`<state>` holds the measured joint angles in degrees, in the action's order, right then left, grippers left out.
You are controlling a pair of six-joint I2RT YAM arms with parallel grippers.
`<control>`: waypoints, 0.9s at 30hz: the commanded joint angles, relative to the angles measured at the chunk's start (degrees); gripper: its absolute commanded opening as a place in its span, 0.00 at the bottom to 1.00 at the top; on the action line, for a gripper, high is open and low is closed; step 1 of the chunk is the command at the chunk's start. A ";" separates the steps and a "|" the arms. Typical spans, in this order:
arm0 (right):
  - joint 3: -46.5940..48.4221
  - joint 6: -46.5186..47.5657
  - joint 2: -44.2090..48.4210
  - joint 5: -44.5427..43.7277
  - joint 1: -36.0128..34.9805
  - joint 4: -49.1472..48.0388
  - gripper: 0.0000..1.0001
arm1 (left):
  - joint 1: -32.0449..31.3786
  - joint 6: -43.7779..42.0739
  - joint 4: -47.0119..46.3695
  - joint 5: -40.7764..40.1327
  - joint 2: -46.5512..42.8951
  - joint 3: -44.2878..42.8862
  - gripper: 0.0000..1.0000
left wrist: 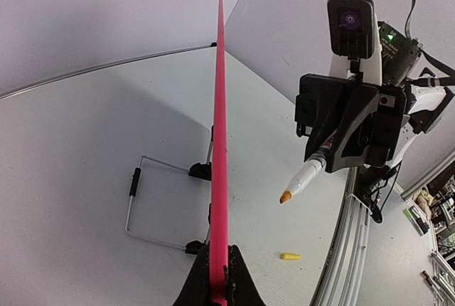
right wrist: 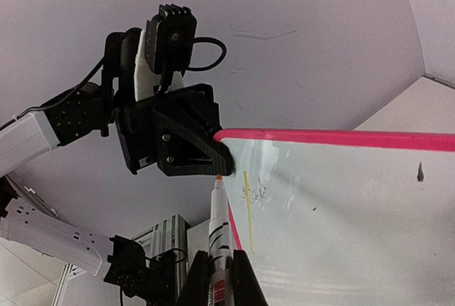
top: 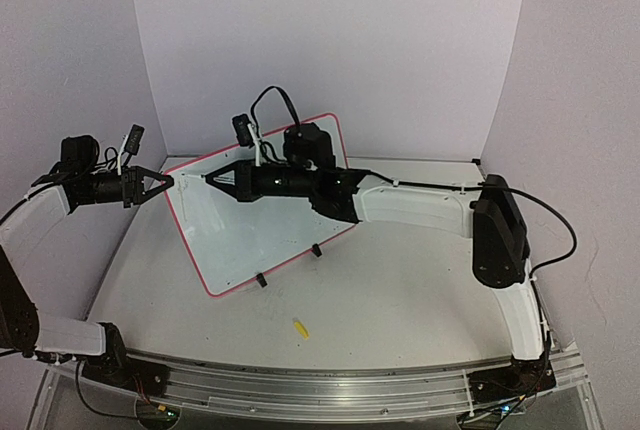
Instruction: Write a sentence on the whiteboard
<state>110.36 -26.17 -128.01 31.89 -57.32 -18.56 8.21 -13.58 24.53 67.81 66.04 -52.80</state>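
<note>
Where the left end effector (top: 165, 183) clamps the edge of the whiteboard (top: 250, 240), we note the right end effector (top: 212, 180) closed on a marker (right wrist: 220, 220), its tip near that edge, apart.

Soft even violet-tinted light, faint shadows, wide-angle wrist distortion, slight blur

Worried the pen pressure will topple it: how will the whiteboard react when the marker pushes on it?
Probably apt to tip: the whiteboard stands on edge on two small clip feet and a wire stand, so the left gripper clamping its edge likely matters. It looks stiff: its edge runs straight. Its glossy face is likely slippery under the marker.
</note>
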 commanded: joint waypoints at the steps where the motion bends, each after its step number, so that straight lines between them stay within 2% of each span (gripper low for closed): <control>1: 4.21 0.35 -2.18 -1.82 -0.46 -0.06 0.00 | -1.27 -0.62 3.90 0.04 -0.08 -0.29 0.00; 18: 9.26 1.00 -6.00 -2.72 -0.96 4.10 0.00 | -1.29 -0.53 3.80 0.17 -0.18 -0.27 0.00; 27: 0.39 1.25 -0.83 -11.25 -0.96 0.81 0.00 | -1.28 -0.57 3.82 0.14 -0.33 -0.27 0.00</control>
<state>114.55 -25.72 -132.62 27.42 -58.53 -15.88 8.20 -13.47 24.53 67.36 66.00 -52.80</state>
